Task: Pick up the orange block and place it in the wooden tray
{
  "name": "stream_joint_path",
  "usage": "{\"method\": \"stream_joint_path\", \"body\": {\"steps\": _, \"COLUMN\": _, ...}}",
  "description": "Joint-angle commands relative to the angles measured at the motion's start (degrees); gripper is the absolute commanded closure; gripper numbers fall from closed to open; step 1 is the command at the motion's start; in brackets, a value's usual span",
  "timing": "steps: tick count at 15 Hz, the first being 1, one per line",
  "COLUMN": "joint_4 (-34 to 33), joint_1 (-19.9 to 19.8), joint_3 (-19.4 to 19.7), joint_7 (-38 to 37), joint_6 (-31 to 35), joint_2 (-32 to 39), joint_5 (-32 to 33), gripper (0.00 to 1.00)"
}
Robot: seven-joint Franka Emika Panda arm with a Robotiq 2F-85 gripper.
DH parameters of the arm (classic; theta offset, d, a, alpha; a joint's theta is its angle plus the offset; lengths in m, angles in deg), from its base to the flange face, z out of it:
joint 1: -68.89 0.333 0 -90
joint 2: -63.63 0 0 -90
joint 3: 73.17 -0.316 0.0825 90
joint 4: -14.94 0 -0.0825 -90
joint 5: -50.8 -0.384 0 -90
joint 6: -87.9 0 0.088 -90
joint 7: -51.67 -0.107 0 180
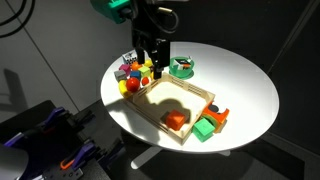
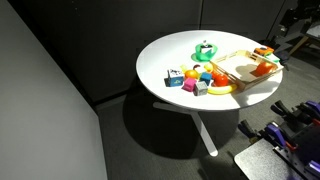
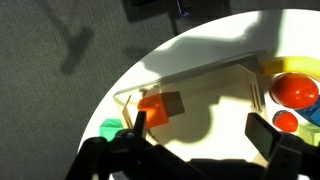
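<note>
One boxy orange block (image 3: 158,108) sits inside wooden tray (image 3: 190,74), tool (image 3: 198,128) spread apart, empty.

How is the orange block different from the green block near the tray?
The orange block lies inside the wooden tray; the green block sits outside it on the table, by the tray's corner. The first is orange, the second green. Both are angular blocks, and both are resting, not held.

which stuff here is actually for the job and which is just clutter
For the job:
- orange block, lying inside the tray
- wooden tray
- gripper, jaws open, above the tray

Just lying about:
- green block, outside the tray
- green round object
- pile of coloured toys
</note>
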Motion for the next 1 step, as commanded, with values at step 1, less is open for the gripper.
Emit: {"method": "stream_joint_path", "body": {"steps": 1, "joint_4": 0.0, "joint_1": -0.41, "joint_3": -0.4, "joint_7": 0.04, "joint_6": -0.09, "joint_2": 0.02, "joint_5": -0.05, "gripper": 0.0}}
